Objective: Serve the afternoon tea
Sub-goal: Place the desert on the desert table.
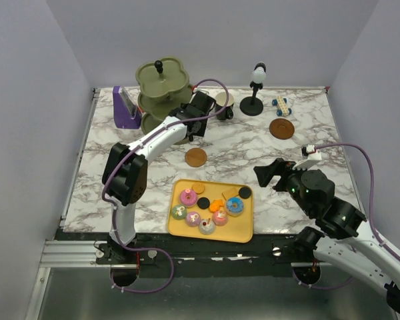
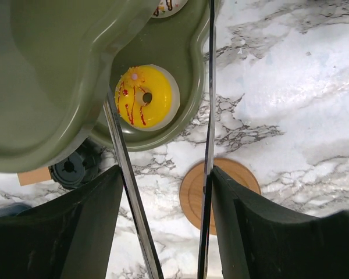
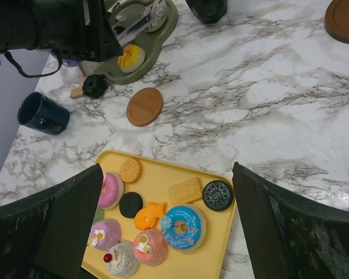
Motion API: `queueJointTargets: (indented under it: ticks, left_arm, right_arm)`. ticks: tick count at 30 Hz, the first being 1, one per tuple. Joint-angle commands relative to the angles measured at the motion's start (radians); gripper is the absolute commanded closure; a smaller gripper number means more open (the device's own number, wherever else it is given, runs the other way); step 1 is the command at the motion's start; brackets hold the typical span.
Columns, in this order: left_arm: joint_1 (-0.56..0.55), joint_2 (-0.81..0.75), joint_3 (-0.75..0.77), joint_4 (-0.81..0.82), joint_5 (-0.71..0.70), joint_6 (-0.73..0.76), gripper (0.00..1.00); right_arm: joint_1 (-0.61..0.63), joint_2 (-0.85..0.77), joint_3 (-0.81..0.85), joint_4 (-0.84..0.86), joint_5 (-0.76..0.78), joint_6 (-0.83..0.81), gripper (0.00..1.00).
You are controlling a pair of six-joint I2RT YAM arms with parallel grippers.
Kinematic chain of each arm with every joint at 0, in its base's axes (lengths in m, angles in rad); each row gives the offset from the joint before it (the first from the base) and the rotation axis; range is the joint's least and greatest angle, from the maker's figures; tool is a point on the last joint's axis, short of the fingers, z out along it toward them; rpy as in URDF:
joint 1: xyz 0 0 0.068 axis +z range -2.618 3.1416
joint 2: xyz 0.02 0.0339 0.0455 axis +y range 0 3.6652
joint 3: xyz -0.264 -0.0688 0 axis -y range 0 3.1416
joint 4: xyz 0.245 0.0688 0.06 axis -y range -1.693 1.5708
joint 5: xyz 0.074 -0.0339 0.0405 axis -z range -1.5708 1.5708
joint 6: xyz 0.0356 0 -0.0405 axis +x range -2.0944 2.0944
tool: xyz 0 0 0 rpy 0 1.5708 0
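Observation:
The olive-green three-tier stand (image 1: 161,87) stands at the back left. A yellow doughnut (image 2: 146,97) lies on its bottom tier (image 2: 180,70). My left gripper (image 1: 195,127) is open and empty beside that tier, above a brown coaster (image 2: 232,174). A second coaster (image 1: 281,128) lies at the right. The black mug (image 1: 225,101) is behind the left gripper. The dark-blue mug (image 3: 43,113) stands upright left of the tray. The yellow tray (image 1: 243,233) holds a blue doughnut (image 3: 183,226), a pink doughnut (image 3: 109,190), biscuits and cupcakes. My right gripper (image 3: 167,168) hangs open and empty to the right of it.
A purple wedge-shaped holder (image 1: 125,108) sits left of the stand. A black stand with a white ball top (image 1: 255,87) and a small toy car (image 1: 281,103) are at the back right. A dark round piece (image 2: 72,168) lies by the stand's base.

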Motion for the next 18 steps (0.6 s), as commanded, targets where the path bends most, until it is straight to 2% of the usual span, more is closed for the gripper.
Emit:
queueJointTargets:
  ticks: [1, 10, 18]
  left_arm:
    - [-0.019, -0.113, -0.051, 0.021, 0.021, -0.017, 0.33]
    - [-0.07, -0.253, -0.193, 0.022, 0.04, -0.049, 0.33]
    - [-0.175, -0.418, -0.323, -0.005, 0.0, -0.074, 0.33]
  right_arm:
    - [0.004, -0.005, -0.013, 0.013, -0.004, -0.008, 0.0]
    - [0.004, -0.021, -0.012, 0.013, 0.003, -0.009, 0.0]
    - [0.005, -0.025, -0.012, 0.012, 0.004, -0.011, 0.0]
